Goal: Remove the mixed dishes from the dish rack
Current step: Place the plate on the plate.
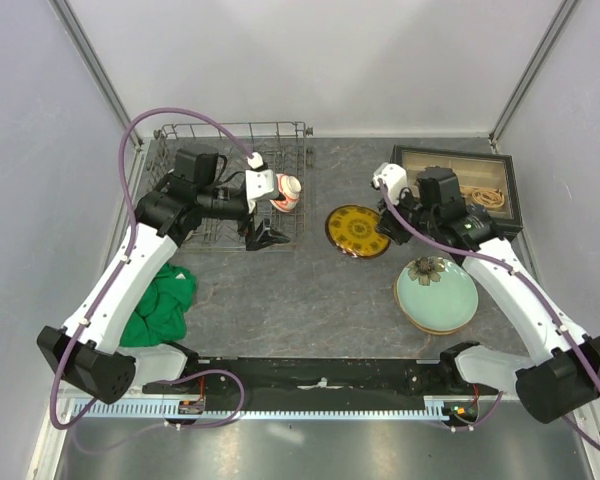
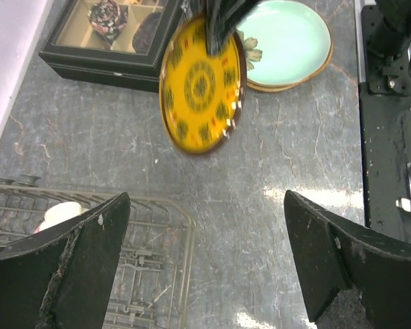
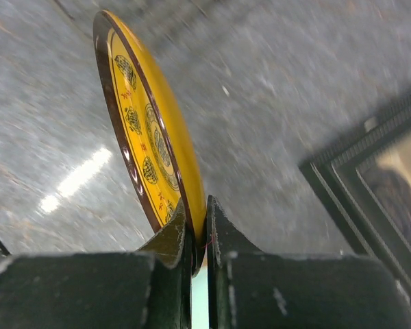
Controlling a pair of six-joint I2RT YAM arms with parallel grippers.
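1. One claw, our right gripper (image 3: 197, 214), is clenching the yellow-gold patterned dish (image 3: 145, 140) by its rim, tilted, just right of the dish rack (image 1: 230, 127).
2. Our left gripper (image 2: 205, 200) is hanging released over that rack's right end.

- Your left gripper (image 2: 205, 200) has its fingers spread wide and holds nothing; its arm is bent at the elbow.
- Your right gripper (image 3: 197, 205) is pinched on the rim of the yellow-gold patterned dish (image 3: 147, 133).
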